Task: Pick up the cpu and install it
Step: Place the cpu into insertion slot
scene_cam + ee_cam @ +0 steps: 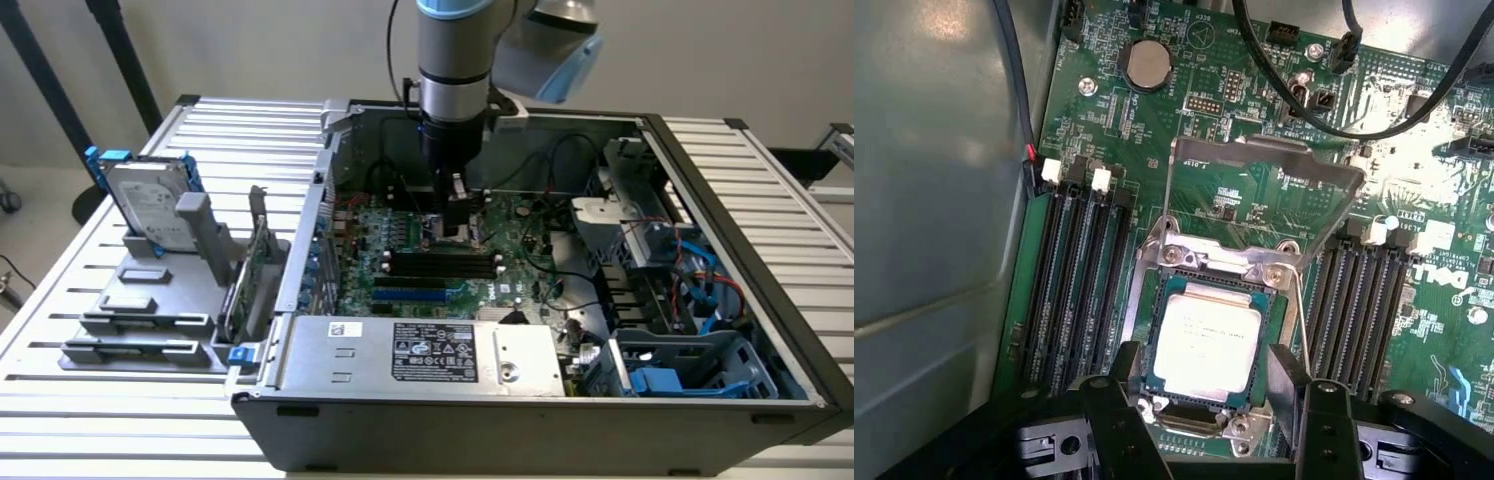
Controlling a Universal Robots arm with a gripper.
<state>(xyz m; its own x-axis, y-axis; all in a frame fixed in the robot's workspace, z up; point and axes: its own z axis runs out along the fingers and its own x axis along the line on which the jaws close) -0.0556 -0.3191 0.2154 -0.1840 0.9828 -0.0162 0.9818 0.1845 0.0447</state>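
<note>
The cpu point(1206, 345) is seen lying flat in the socket point(1214, 284), between the jaws, which are spread wide and clamp nothing. The load plate point(1264, 190) is tilted up beyond them, leaving the seat uncovered. Memory slots point(1072, 290) flank the jaws closely; little side room is judged left

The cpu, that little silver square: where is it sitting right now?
In the wrist view the cpu lies in the motherboard socket, beside the raised metal plate, between two banks of memory slots.
</note>
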